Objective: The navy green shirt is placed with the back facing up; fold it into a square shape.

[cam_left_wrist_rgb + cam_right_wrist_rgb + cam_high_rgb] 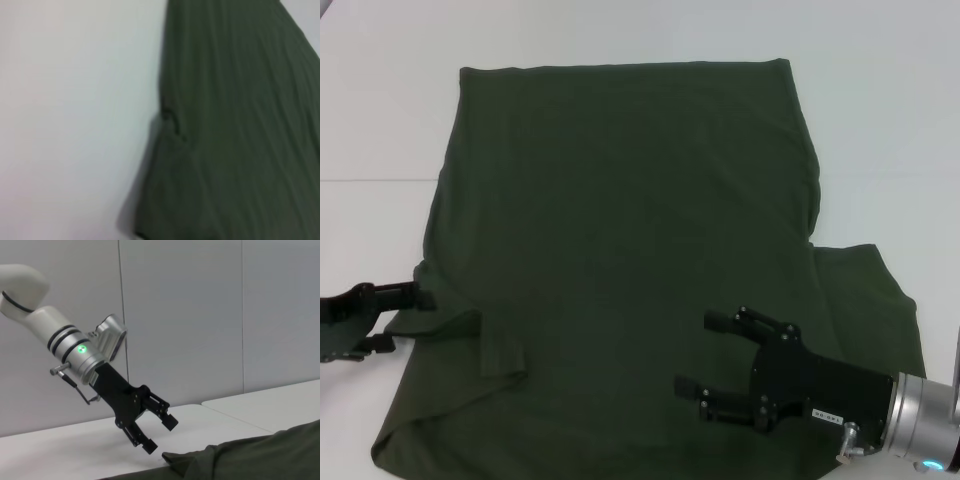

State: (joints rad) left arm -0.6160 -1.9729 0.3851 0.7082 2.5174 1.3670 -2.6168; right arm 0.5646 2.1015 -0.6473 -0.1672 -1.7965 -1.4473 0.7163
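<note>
The big dark olive-green soft shirt lies spread on the white tabletop, both grippers, left and right, open-fingered and empty, so a shallow pinch could easily slip or bunch it.

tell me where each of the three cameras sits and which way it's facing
Head view: on the robot's head, looking forward and down at the navy green shirt on the white table; the left gripper and right gripper both show, open.
Left wrist view: on the left wrist, facing the shirt's edge; none of the robot shows.
Right wrist view: on the right wrist, looking across the table at the left gripper above a shirt corner.
All three share the shirt.
</note>
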